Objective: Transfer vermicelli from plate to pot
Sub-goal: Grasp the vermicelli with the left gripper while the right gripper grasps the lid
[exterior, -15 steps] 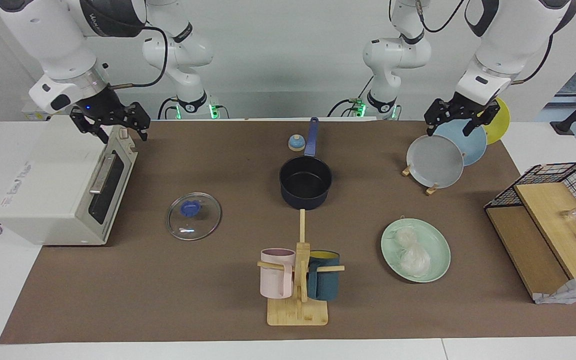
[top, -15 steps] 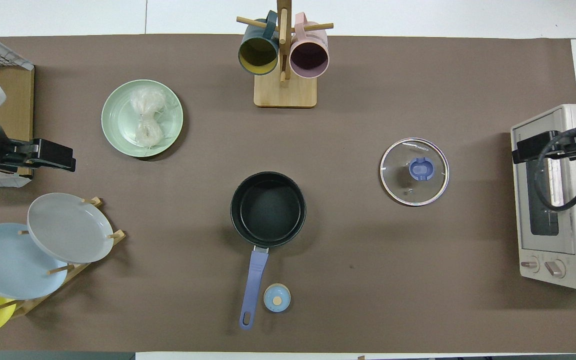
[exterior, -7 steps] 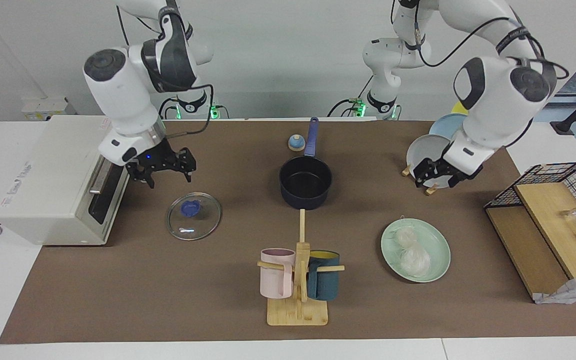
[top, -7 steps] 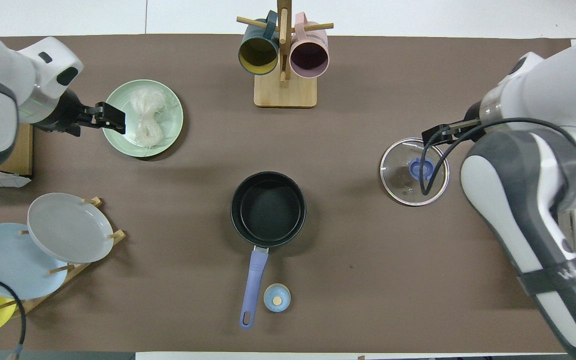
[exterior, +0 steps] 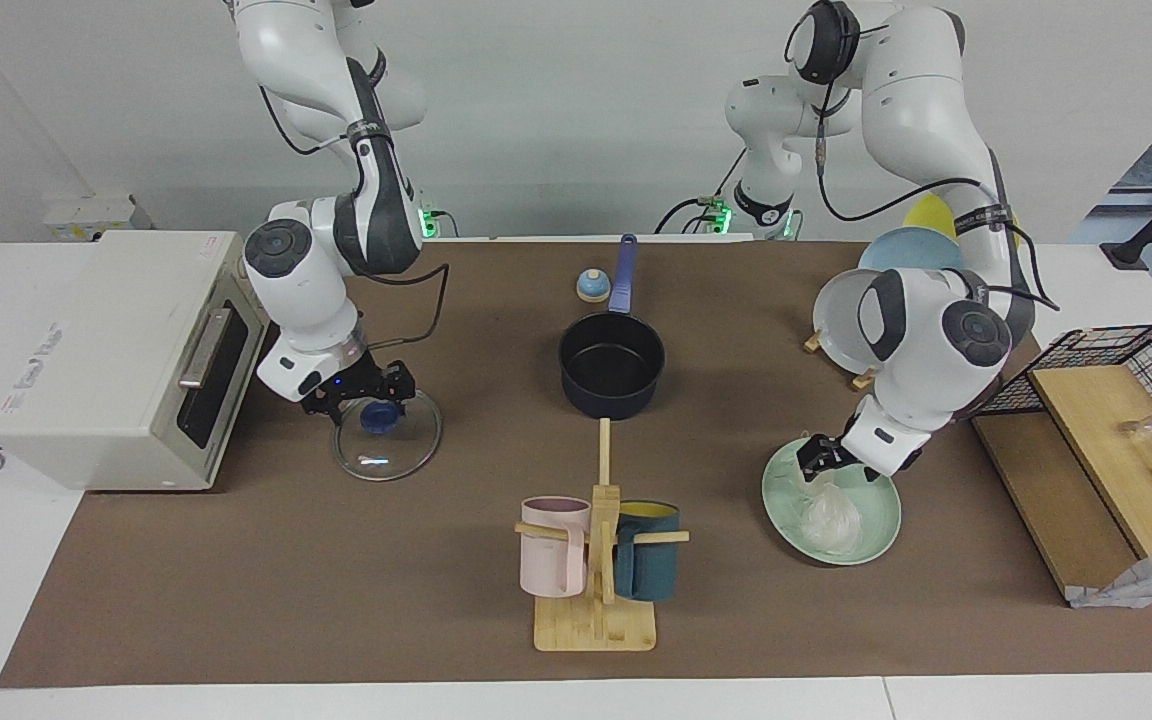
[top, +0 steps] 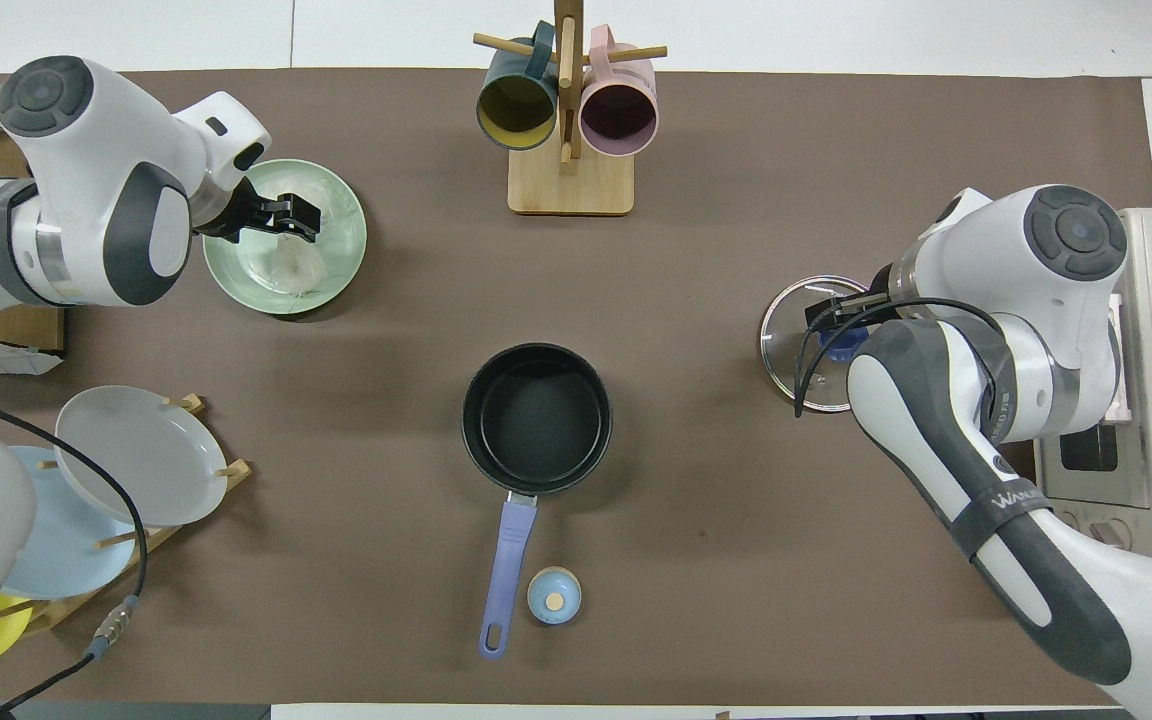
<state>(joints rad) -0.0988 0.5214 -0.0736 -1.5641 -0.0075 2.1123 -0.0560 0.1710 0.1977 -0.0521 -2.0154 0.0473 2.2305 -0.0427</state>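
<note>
Comparing w/ a second ago: both arms have swung down from the robots' edge of the table. Toaster oven [exterior: 126, 350] sits at the right arm's end. Pot [exterior: 611, 365], mid-table, is empty. Plate [exterior: 876, 520] lies toward the left arm's end, vermicelli [exterior: 829, 515] on it. Left gripper [exterior: 818, 458], fingers apart, now low over the noodle clump nearer the robots; pick looks imminent. Right gripper [exterior: 366, 392], fingers apart, over glass lid [exterior: 388, 433].
</note>
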